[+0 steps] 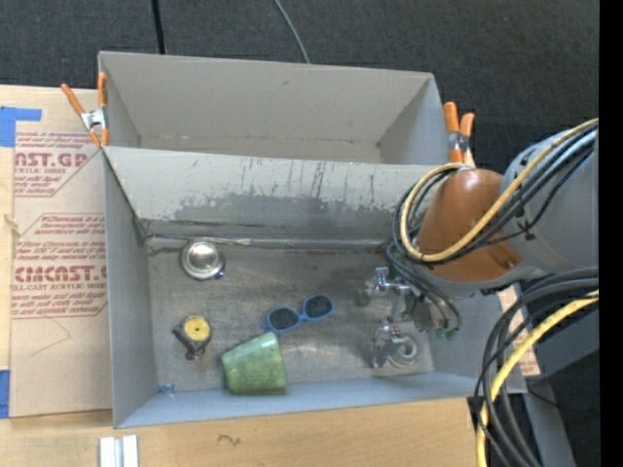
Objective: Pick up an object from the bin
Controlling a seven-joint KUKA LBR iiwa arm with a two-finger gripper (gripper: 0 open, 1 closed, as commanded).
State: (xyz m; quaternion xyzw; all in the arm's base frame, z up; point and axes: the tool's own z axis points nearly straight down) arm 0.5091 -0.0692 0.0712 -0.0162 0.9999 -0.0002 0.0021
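My gripper (pixel 382 313) is low over the right part of the bin floor, open, its two metal fingertips (pixel 378 284) spread apart with only bare floor between them. A pair of small blue sunglasses (pixel 299 312) lies just left of the fingers, apart from them. Further left, near the front wall, a green cup (pixel 255 365) lies on its side.
A shiny silver round lid (pixel 202 259) sits at the back left of the floor. A small yellow and black piece (pixel 195 333) lies at the front left. The arm, with its orange cover and yellow cables, reaches over the bin's right wall.
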